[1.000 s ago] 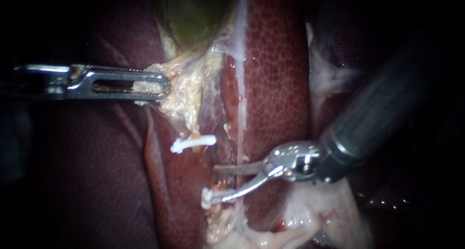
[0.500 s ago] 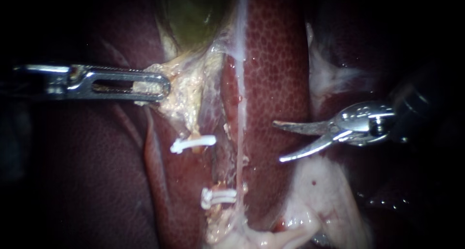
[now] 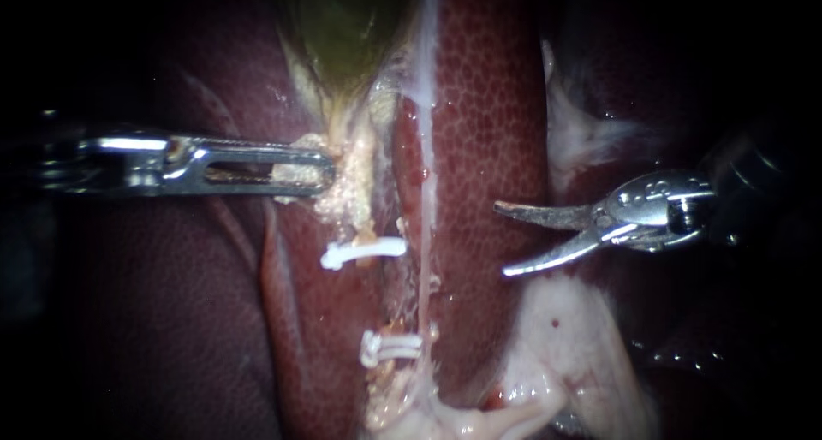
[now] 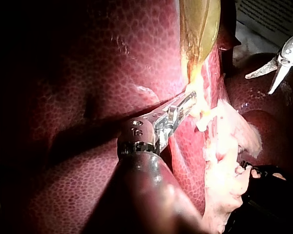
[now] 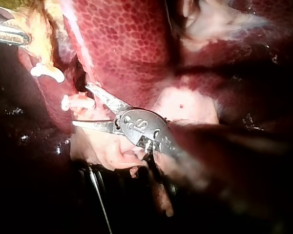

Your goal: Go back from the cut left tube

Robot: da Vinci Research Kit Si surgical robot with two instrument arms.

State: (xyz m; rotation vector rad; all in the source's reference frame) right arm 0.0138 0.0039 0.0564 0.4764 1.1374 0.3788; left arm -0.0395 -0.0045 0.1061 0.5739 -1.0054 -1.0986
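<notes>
Left instrument [image 3: 328,170]: pinching yellow tissue [image 3: 353,183] at 6 o'clock of gallbladder [image 3: 342,29], for tension
Right instrument [image 3: 502,240]: blades spread, empty, 3 o'clock of upper clip [image 3: 364,252], clear of cut

The gallbladder [image 3: 342,38] runs off the endoscope view's top; darkness hides the right instrument's [image 3: 501,240] shaft.

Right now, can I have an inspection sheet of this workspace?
Surface: liver, wet; gallbladder beside it.
Job's things: upper clip and lower clips apart, with a gap between them.
Clutter: nothing seen.
Instruments: left instrument jaws shut on pale tissue below the gallbladder; right instrument blades open, holding nothing, clear of the clips.
Cables: nothing seen.
Surroundings: mostly dark, a sheet with printed text at the left wrist view's top right.
</notes>
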